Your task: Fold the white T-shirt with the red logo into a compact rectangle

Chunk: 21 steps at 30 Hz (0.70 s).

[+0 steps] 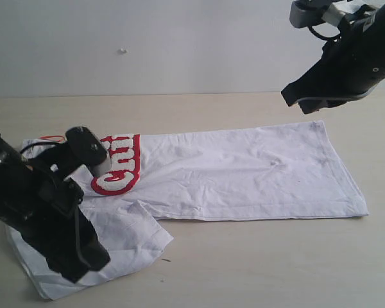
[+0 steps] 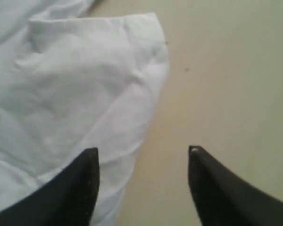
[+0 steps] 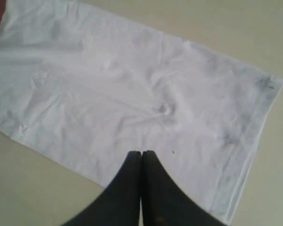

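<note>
The white T-shirt point(image 1: 244, 173) lies spread across the table, its hem toward the right, with the red logo point(image 1: 119, 170) showing near the left arm. A sleeve point(image 1: 128, 234) lies flat at the front left. My left gripper point(image 1: 83, 263) hovers over that sleeve's edge, open, with nothing between its fingertips point(image 2: 87, 162); the sleeve cloth point(image 2: 85, 84) sits just ahead of them. My right gripper point(image 1: 298, 99) hangs high above the shirt's far right corner, shut and empty; the right wrist view has its tips point(image 3: 141, 154) over the wrinkled body and hem point(image 3: 254, 127).
The table point(image 1: 276, 263) is a plain beige surface with bare room in front of and to the right of the shirt. A pale wall point(image 1: 179, 45) stands behind the table's far edge.
</note>
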Available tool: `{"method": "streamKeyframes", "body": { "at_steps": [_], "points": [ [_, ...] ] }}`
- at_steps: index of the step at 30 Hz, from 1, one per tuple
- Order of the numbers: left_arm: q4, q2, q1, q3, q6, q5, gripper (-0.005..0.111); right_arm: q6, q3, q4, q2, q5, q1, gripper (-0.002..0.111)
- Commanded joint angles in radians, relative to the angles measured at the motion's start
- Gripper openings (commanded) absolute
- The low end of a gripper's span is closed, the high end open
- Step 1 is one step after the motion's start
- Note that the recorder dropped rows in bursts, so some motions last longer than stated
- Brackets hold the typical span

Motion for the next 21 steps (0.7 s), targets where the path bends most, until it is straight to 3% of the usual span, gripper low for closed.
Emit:
{"method": "streamKeyframes", "body": {
  "at_steps": [1, 3, 7, 14, 21],
  "points": [
    [0.037, -0.005, -0.12, 0.054, -0.031, -0.088, 0.062, 0.007, 0.034, -0.003, -0.011, -0.047, -0.001, 0.0],
    [0.104, 0.004, -0.163, 0.074, -0.085, -0.154, 0.062, 0.007, 0.034, 0.004, -0.011, -0.047, -0.001, 0.0],
    [0.178, 0.058, -0.193, 0.081, -0.159, -0.164, 0.062, 0.007, 0.034, 0.019, -0.011, -0.049, -0.001, 0.0],
    [0.399, 0.18, -0.193, 0.073, -0.35, -0.266, 0.062, 0.007, 0.034, 0.019, -0.011, -0.054, -0.001, 0.0],
    [0.478, 0.286, -0.193, 0.058, -0.362, -0.273, 0.062, 0.007, 0.034, 0.019, -0.011, -0.054, -0.001, 0.0]
  ]
}}
